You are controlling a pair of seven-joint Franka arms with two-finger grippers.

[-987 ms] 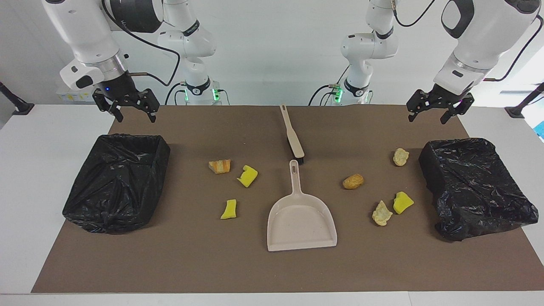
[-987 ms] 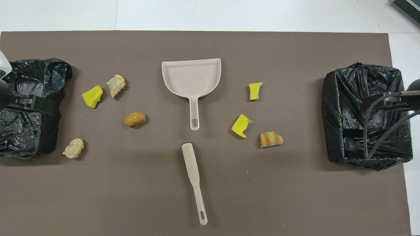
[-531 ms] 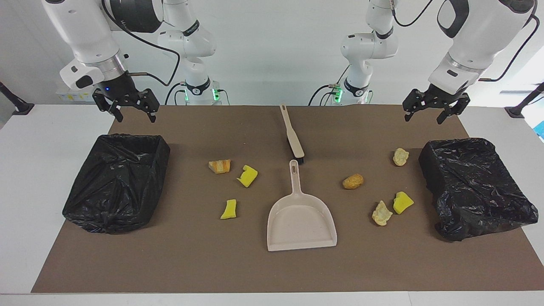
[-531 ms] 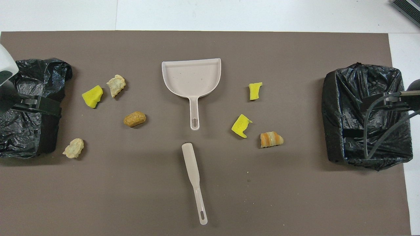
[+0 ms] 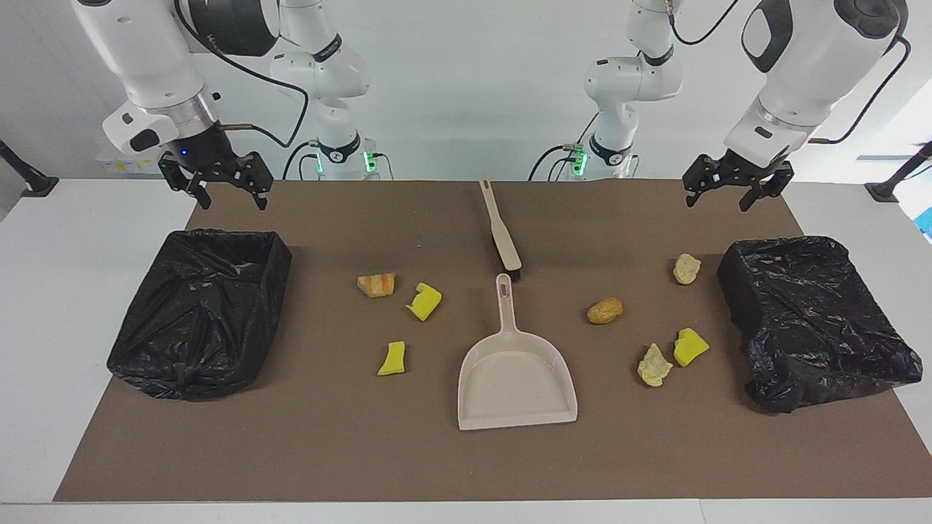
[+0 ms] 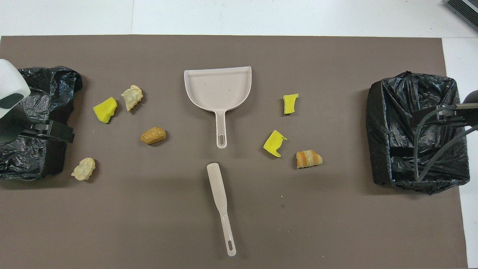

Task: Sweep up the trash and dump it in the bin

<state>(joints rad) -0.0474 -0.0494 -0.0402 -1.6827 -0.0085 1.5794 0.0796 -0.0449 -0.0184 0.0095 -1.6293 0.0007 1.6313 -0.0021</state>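
Trash point(image 5: 424, 301) chunks lie scattered on the tabletop mat beside the dustpan point(image 5: 516, 377). Left gripper point(image 5: 730, 191) and right gripper point(image 5: 216, 185) hover with jaws released, empty, near the black bins point(image 5: 815, 320).

This is a robotics lab. Two white robot arms point(image 5: 794, 80) are mounted at a plain white counter point(image 5: 87, 240) before a bare white wall point(image 5: 466, 80), with loose cables and green status lights at their bases. On the counter, a brown mat point(image 5: 364, 451) holds staged props between two bag-lined bins point(image 5: 200, 309).
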